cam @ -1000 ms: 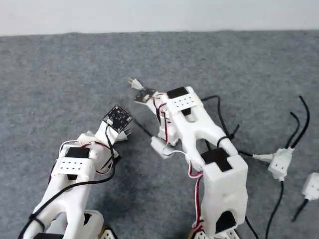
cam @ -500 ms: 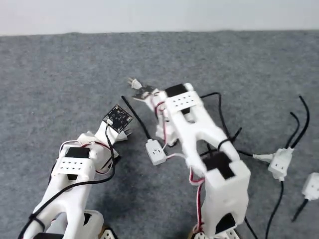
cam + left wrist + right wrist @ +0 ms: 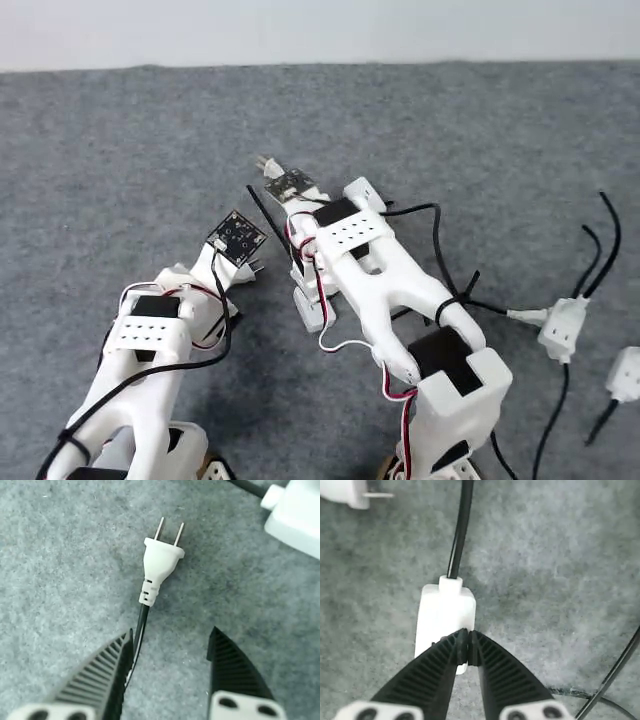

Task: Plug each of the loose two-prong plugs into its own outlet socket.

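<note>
A white two-prong plug (image 3: 160, 562) on a black cable lies flat on the grey carpet, prongs pointing away from my left gripper (image 3: 170, 635). That gripper is open just behind the plug, and its fingers straddle the cable without touching it. My right gripper (image 3: 467, 632) is shut, its tips pressed together against the top of a white outlet socket (image 3: 445, 620) with a black cable. In the high view this socket (image 3: 311, 308) lies under the right arm (image 3: 350, 230), with the plug's prongs (image 3: 257, 268) a short way from it.
A second white plug (image 3: 266, 166) lies beyond the right arm. Two more white sockets (image 3: 563, 326) (image 3: 626, 374) with black cables sit at the right edge. The carpet is open toward the far side and the left.
The right arm swung left and lowered over the white socket, which slid slightly left and nearer. The left arm and its plug stayed put.
</note>
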